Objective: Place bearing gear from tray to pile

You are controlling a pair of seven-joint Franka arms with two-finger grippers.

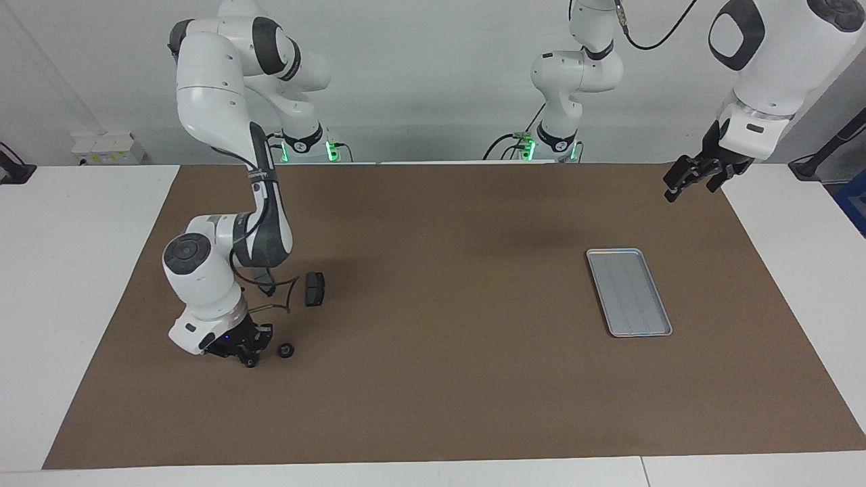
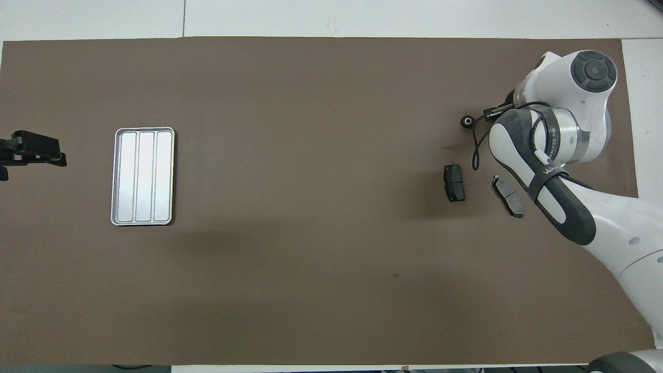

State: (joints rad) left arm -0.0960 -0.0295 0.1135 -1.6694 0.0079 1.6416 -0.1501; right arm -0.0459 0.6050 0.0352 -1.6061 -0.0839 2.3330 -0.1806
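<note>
Tray (image 1: 629, 292): lies flat toward the left arm's end of the surface (image 1: 446, 392), bare of parts.
Bearing gear (image 1: 286, 350): on the mat at the right arm's end, well apart from the tray, just beside the right end effector (image 1: 249, 356).
Right end effector: low at the mat, closed, gripping something hidden from view.
Left end effector (image 1: 685, 183): waits raised over the mat's end, fingers spread.
Open room: wide bare mat between tray and parts.
Hidden: the right arm covers one brake pad (image 2: 508, 196) in the facing view; other brake pad (image 1: 314, 289) clear.
</note>
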